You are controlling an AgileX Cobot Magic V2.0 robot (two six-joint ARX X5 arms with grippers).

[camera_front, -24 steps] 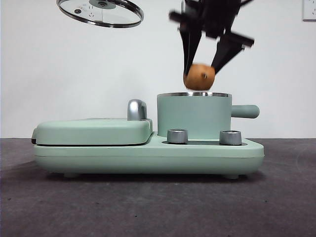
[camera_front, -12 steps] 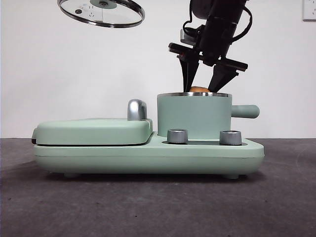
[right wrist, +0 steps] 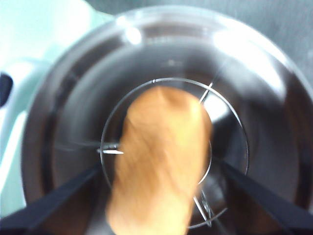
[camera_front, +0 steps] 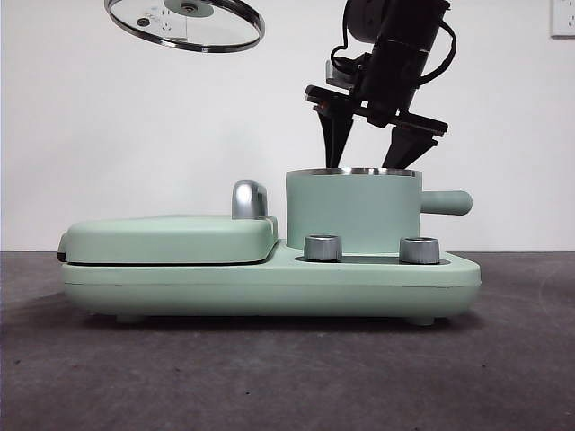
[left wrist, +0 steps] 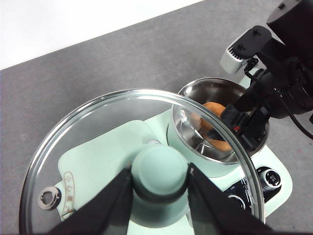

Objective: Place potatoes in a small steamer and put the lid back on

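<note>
Inside the small steamer (right wrist: pixel 44 147), your right gripper (right wrist: pixel 156 196), jaws spread, shows the potato (right wrist: pixel 161 161); front view hides it. Your left gripper (left wrist: pixel 159 196) pinches the lid (left wrist: pixel 98 137) knob aloft.

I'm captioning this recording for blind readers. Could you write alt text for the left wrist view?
The left hand holds a round glass lid by its mint-green knob, above the appliance. Beyond its rim, an oval orange-brown potato lies inside the small mint-green steamer pot, with the right hand just above it.
</note>
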